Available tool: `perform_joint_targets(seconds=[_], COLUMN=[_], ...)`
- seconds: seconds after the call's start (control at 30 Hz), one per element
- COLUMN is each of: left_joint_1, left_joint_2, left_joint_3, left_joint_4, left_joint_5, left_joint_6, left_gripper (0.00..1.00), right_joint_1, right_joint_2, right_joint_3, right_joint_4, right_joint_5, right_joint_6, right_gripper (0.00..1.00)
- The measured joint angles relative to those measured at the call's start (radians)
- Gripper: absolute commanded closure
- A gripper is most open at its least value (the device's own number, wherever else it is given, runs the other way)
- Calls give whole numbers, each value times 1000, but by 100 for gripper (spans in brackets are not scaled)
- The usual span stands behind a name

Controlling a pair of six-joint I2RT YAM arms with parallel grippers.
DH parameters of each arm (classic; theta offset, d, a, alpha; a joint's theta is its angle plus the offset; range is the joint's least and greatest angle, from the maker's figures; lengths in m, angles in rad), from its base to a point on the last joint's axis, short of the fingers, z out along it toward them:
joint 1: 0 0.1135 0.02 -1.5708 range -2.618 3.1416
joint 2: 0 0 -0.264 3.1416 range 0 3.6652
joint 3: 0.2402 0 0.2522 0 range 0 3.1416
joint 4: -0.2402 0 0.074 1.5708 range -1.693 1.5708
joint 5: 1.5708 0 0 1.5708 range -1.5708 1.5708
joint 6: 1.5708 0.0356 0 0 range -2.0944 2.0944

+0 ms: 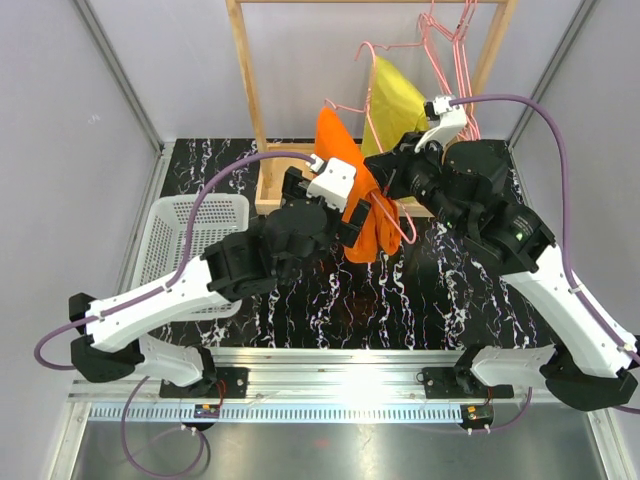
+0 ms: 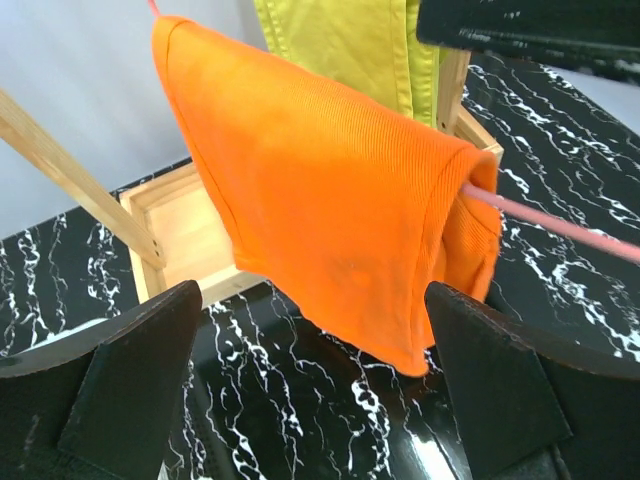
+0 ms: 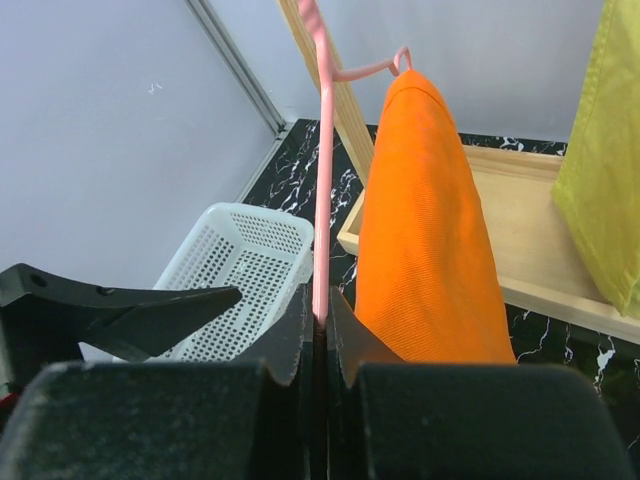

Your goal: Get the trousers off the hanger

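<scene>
Right wrist: right jaws are together, clamped on the pink wire of the hanger [image 3: 322,150]. The trousers [image 3: 425,230] hang folded over it just right of the jaws. Left wrist: left jaws are spread wide, one finger on each side of the trousers' lower edge, no contact visible. The hanger bar pokes out of the fold on the right. Top external: trousers are up in the air on the hanger, between the two wrists, above the black marbled bench [image 1: 300,310] and in front of the wooden rack [image 1: 250,90]. Yellow-green trousers [image 1: 395,95] hang behind them, with spare pink hangers [image 1: 455,60] further right. White basket [image 1: 175,225] sits on the bench at left beside the left arm, well apart from the trousers.
</scene>
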Motion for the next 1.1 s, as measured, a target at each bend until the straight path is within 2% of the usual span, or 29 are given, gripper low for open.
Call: perform_joint_targets(seconds=[0.6,1.1], left_joint_1=[0,0], left_joint_2=[2,32], left_joint_3=[-55,-127], left_joint_4=[122,140], left_joint_5=[43,-56], left_joint_6=[-31,-24], left_gripper=[1,1], right_joint_1=[98,123], right_joint_2=[0,0], right_joint_3=[23,24], right_joint_4=[-16,-9], right_joint_5=[111,111], right_joint_6=[0,20], right_gripper=[100,100])
